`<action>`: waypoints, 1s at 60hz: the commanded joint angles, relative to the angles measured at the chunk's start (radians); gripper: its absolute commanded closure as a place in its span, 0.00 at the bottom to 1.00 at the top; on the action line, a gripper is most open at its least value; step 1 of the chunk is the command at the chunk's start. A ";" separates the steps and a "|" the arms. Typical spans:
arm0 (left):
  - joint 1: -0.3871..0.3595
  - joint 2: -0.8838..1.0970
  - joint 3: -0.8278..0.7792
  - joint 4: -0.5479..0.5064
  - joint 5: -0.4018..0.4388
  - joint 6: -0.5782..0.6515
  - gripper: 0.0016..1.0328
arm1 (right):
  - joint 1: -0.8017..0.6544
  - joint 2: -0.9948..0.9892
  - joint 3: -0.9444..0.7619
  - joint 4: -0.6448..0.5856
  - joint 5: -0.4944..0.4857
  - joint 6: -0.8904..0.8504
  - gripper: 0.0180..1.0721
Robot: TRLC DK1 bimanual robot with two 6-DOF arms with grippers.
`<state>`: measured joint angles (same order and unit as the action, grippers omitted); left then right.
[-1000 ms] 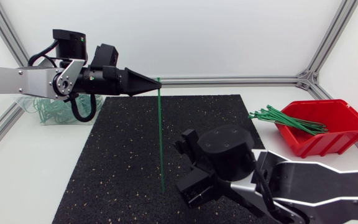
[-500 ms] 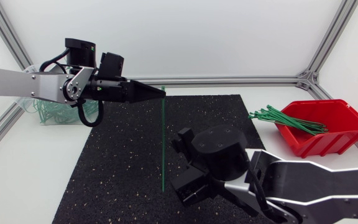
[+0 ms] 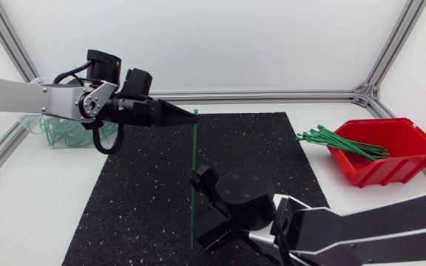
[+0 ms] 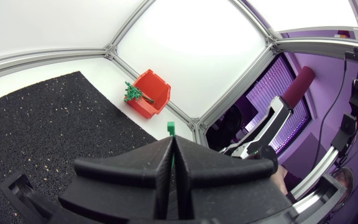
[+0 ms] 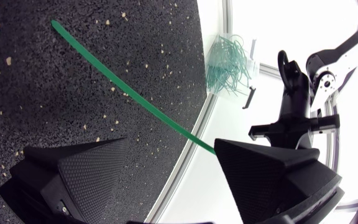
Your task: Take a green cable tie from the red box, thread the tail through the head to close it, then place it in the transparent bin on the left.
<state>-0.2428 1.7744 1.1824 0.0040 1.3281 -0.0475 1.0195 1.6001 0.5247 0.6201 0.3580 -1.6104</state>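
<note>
Left jaws were pressed flat together on the green cable tie [image 3: 193, 185], just under its head [image 4: 171, 128]. In the left wrist view the head stood clear above the pinched tips of the left gripper [image 4: 171, 142]. Right jaws stood wide apart with nothing held.

Tie: it hung straight from the left gripper, above the far edge of the black mat [image 3: 139, 192]. Its tail ran toward the mat's near edge in the head view. Whether the tail tip touched the mat could not be told.

Right gripper [image 3: 200, 208]: it sat low over the middle of the mat, just beside the hanging strap, and its arm entered from the near right corner of the bench [image 3: 43, 199]. In the right wrist view the strap crossed the gap ahead of the two fingers [image 5: 86, 168]. One end passed out of sight behind a finger, so contact there could not be told.

Red box [image 3: 409, 166]: it sat at the right edge of the bench, off the mat. A bundle of green cable ties [image 3: 339, 140] lay in it, with ends sticking out over its rim toward the mat.

Transparent bin [image 3: 54, 137]: it sat by the far left corner of the bench, partly hidden behind the left arm. Looped green ties [image 5: 229, 59] lay inside it.
</note>
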 commanded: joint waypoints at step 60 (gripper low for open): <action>0.031 0.010 0.112 -0.157 0.017 0.018 0.97 | 0.151 0.170 -0.063 0.248 0.022 -0.105 0.66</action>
<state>-0.2188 1.7748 1.2648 -0.1390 1.3281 -0.0475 1.1557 1.7462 0.4747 0.8467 0.3752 -1.6848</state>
